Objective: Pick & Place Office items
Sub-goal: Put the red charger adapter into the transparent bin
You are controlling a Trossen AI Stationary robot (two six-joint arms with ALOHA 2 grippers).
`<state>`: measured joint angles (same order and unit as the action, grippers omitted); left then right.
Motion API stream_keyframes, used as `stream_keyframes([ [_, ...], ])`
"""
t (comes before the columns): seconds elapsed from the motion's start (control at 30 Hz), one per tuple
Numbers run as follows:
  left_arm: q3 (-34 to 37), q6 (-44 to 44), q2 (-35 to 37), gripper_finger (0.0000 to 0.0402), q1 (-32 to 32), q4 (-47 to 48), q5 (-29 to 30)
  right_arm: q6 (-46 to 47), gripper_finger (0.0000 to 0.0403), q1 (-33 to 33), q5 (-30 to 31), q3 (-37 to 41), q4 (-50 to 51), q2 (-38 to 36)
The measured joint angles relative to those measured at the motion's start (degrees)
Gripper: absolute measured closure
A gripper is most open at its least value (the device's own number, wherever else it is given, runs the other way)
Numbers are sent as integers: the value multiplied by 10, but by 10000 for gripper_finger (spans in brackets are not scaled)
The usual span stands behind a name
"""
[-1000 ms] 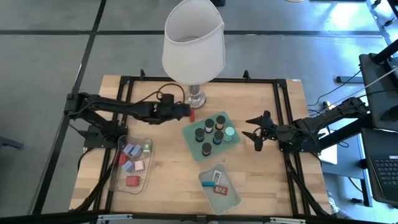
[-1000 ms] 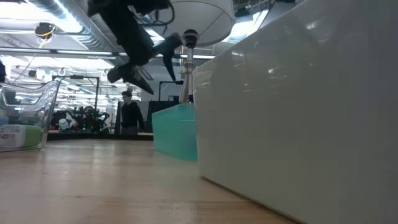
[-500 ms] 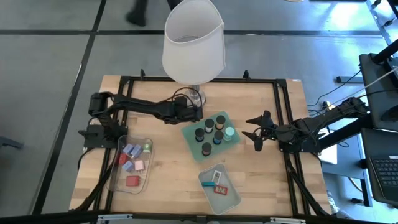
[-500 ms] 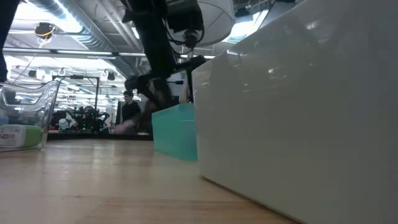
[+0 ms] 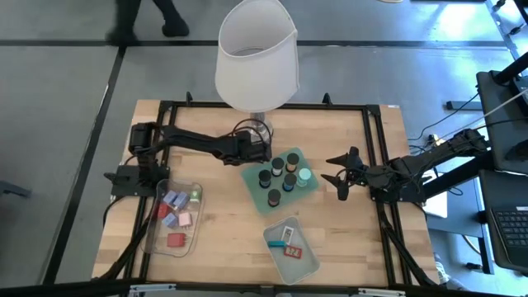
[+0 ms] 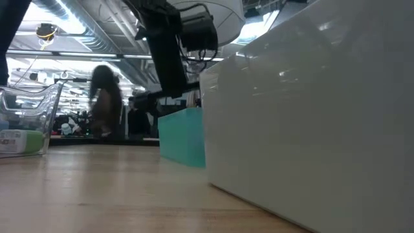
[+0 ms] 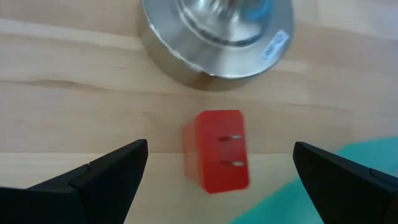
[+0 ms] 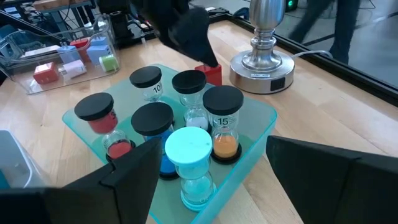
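Observation:
A small red block (image 7: 217, 152) with two metal prongs lies flat on the wood just in front of the lamp's silver base (image 7: 217, 37); it also shows in the right wrist view (image 8: 212, 73). My left gripper (image 7: 221, 149) hangs open above it, one finger on either side, touching nothing. In the high view the left gripper (image 5: 261, 152) covers the block. Short cylinders with black and mint tops stand in a mint tray (image 5: 250, 176). My right gripper (image 5: 337, 175) waits open to the right of that tray.
The white-shaded lamp (image 5: 256, 54) stands over the far middle of the table. A clear bin (image 5: 157, 227) with coloured blocks sits near left. A pale grey tray (image 5: 309, 262) with flat rectangles sits near the middle. People move in the room behind.
My left gripper has moved toward the table's right and come down, from left of the lamp base to right over the red block, staying open. The block has not moved. A person has walked past beyond the table.

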<state>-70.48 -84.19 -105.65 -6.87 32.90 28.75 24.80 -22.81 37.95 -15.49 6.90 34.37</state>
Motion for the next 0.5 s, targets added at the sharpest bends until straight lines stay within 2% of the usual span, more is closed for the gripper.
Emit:
stream_keyframes([
  [0.5,0,-33,-56,2,-15,-31,-6,0,112,0,0,0,0,0],
])
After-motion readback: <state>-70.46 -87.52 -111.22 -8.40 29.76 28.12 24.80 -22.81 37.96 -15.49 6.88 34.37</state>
